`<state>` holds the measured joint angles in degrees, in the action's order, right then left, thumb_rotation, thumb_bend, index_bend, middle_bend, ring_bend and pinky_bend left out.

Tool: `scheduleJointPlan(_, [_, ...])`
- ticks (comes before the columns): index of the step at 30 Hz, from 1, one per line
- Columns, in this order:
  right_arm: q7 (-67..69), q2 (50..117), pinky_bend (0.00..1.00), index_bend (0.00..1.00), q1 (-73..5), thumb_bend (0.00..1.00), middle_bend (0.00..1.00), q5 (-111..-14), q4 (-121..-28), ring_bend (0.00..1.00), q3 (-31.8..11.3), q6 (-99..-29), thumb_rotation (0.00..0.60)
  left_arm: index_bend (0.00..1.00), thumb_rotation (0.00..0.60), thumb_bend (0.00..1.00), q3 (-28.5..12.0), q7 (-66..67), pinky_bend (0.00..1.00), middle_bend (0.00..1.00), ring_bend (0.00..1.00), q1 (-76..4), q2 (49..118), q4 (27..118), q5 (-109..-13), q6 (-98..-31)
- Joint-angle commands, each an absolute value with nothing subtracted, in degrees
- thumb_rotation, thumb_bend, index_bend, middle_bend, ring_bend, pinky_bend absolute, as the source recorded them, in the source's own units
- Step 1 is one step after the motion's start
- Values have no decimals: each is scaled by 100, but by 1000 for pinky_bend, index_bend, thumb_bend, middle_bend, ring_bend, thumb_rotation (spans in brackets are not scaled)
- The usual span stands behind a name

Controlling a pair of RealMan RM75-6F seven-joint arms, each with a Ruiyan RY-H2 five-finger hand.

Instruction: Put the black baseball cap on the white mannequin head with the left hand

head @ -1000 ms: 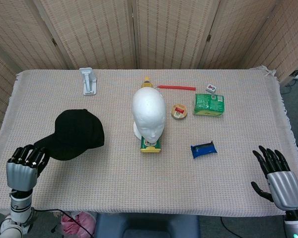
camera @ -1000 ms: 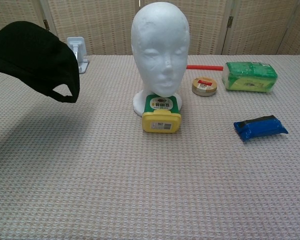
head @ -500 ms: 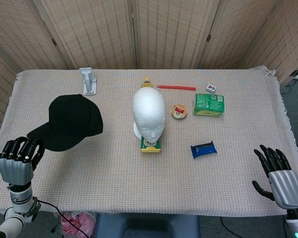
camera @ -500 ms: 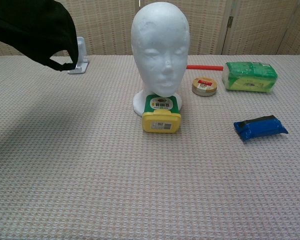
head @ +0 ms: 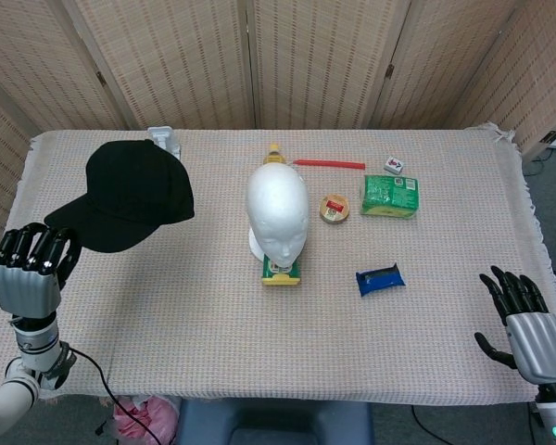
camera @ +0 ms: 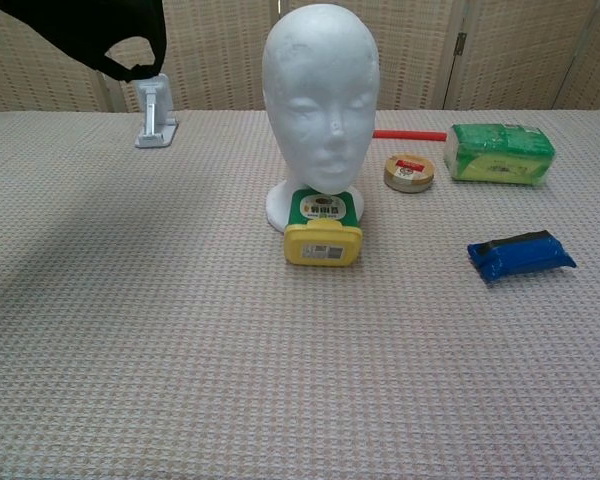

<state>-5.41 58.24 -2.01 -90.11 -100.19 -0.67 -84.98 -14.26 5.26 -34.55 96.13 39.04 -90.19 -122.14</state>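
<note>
The black baseball cap (head: 132, 193) hangs in the air over the table's left side, its brim reaching down to my left hand (head: 31, 269), which grips it at the brim's edge. In the chest view only the cap's lower edge and strap (camera: 105, 35) show at the top left, well above the table. The white mannequin head (head: 277, 209) stands upright at the table's middle, facing me, bare, to the right of the cap; the chest view shows the mannequin head (camera: 321, 100) too. My right hand (head: 530, 322) hovers at the front right corner, holding nothing, fingers spread.
A yellow-green tub (camera: 323, 232) lies against the mannequin's base. A grey stand (camera: 154, 110) sits at the back left under the cap. Right of the head are a round tin (head: 334, 208), green pack (head: 389, 196), blue packet (head: 380, 278) and red stick (head: 331, 164).
My left hand has lifted the cap higher and toward the back of the table; in the chest view it rose almost out of the top edge. The right hand barely moved.
</note>
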Motion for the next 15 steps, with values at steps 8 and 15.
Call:
scheduleJointPlan(8, [-346, 5753, 0, 0, -293, 204, 0, -8800, -9981, 0, -137, -8310, 600, 746, 600, 405, -1621, 1185, 729, 758, 574, -4136, 9336, 4500, -9281, -11650])
scheduleJointPlan(15, [-228, 5708, 0, 0, -393, 206, 0, -8683, -9943, 0, -138, -8073, 600, 745, 600, 405, -1729, 1372, 728, 758, 574, -4593, 9450, 4382, -9302, -11136])
